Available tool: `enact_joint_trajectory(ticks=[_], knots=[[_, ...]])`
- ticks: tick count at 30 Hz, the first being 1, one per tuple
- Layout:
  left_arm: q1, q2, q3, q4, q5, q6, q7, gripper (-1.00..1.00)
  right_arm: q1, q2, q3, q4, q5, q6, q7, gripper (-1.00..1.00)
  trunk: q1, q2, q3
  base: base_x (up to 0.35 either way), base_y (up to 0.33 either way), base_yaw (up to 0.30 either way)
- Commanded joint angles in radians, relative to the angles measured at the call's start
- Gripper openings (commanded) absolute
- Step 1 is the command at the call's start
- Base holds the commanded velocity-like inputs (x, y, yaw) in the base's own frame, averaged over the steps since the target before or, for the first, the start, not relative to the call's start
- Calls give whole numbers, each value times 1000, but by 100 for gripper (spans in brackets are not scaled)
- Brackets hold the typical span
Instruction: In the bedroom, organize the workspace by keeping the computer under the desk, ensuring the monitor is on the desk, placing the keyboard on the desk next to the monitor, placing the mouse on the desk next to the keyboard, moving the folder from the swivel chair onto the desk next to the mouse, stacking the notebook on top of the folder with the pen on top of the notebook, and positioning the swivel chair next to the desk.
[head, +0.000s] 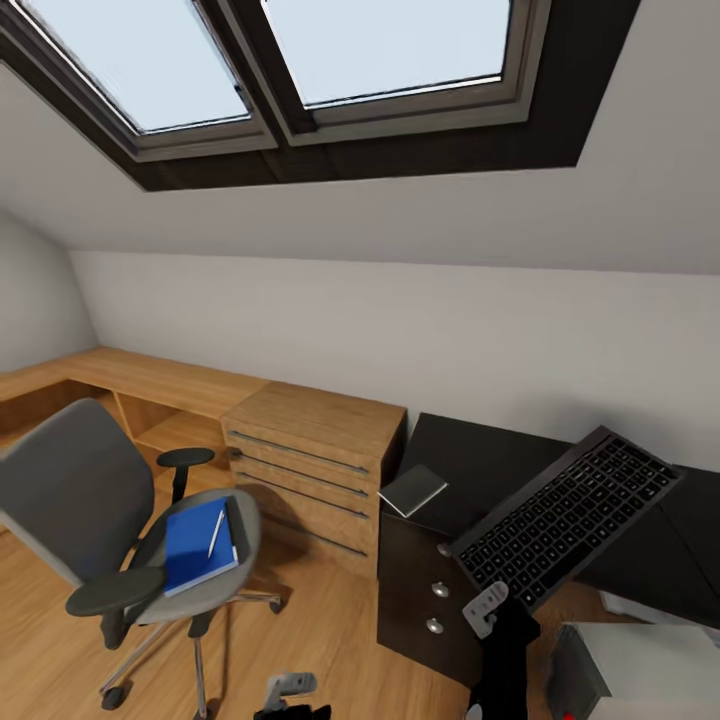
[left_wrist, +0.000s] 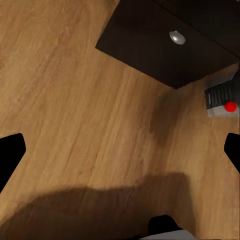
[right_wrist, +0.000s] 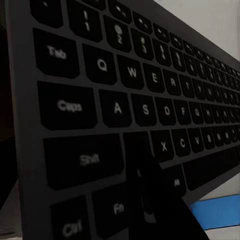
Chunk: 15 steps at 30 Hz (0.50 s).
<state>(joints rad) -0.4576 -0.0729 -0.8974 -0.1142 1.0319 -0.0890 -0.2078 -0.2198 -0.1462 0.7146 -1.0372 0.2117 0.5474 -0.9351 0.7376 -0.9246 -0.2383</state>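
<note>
My right gripper (head: 488, 603) is shut on the dark keyboard (head: 566, 515), gripping its near edge and holding it tilted above the glossy black desk (head: 470, 455). Its keys (right_wrist: 125, 105) fill the right wrist view behind a finger (right_wrist: 150, 200). The grey notebook (head: 413, 490) lies on the desk's left corner. On the swivel chair (head: 75, 490) at the left rests the blue folder (head: 198, 548) with the white pen (head: 216, 533) on it. The light-grey computer (head: 645, 660) stands on the floor at lower right, its red dot (left_wrist: 230, 106) showing. My left gripper (left_wrist: 120, 150) hangs open over the floor. The monitor and mouse are out of view.
A light wooden drawer chest (head: 312, 455) stands between chair and desk, with a wooden counter (head: 140, 375) along the wall. The desk's dark drawer unit (head: 415, 590) with round knobs (left_wrist: 177, 37) is close ahead. A sloped ceiling with skylights (head: 380, 50) hangs overhead.
</note>
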Motion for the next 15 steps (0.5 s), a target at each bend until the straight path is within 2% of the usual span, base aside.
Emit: enact_joint_trajectory(ticks=[1, 3, 4, 15], knots=[[-1, 1, 19, 2, 27, -4, -4, 100, -1, 11, 2, 0, 2, 8, -7, -100, -4, 6, 2, 0, 0, 0], [-1, 8, 63, 3, 49, -5, -2, 100, -1, 29, 2, 3, 2, 8, -16, -100, -12, 20, 9, 0, 0, -55], [-1, 12, 72, 3, 53, -5, 0, 100, -1, 33, 2, 4, 2, 8, -18, -100, -15, 27, 12, 0, 0, -117], [-1, 25, 86, 5, 62, -27, 11, 100, -1, 40, 5, 6, 0, 7, -20, -100, -15, 27, 19, 0, 0, -196]])
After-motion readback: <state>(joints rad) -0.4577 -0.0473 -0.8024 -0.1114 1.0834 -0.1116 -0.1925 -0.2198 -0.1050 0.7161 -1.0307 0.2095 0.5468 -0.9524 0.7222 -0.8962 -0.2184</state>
